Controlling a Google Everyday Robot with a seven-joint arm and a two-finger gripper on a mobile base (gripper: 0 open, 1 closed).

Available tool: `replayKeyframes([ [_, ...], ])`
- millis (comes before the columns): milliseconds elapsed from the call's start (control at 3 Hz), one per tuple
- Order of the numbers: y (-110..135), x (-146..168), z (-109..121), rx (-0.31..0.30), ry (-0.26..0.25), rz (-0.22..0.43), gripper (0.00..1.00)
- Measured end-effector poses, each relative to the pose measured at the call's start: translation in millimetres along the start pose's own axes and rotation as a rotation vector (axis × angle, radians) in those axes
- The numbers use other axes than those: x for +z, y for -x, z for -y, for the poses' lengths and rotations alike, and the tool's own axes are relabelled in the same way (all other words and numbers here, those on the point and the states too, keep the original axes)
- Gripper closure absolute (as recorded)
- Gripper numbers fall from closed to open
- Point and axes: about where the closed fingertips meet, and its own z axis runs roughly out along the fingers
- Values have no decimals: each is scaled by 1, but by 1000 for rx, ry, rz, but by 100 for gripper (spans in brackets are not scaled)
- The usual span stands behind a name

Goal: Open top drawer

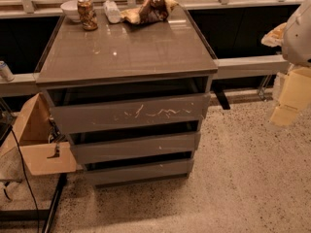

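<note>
The top drawer (pixel 129 113) is the tallest grey flat face of the cabinet, handleless, with squiggly white scratches across its middle. A dark gap shows between it and the cabinet's glossy grey top (pixel 126 50). Two shorter grey drawer faces (pixel 136 148) sit below it. My gripper (pixel 287 103), with beige fingers under a white arm housing (pixel 299 30), hangs at the right edge of the view. It is well to the right of the drawer, higher than its face, touching nothing.
On the cabinet's back edge stand a can (pixel 87 13), a white bowl (pixel 70 8), a plastic bottle (pixel 112 11) and a crumpled bag (pixel 150 8). A cardboard box (pixel 36 140) and a black cable (pixel 22 178) lie left of the cabinet. Speckled floor (pixel 243 178) spreads in front and right.
</note>
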Motion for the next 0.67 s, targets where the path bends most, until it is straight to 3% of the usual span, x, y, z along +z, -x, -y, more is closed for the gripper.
replayKeyframes([
  [667, -2, 16, -4, 14, 14, 12, 0],
])
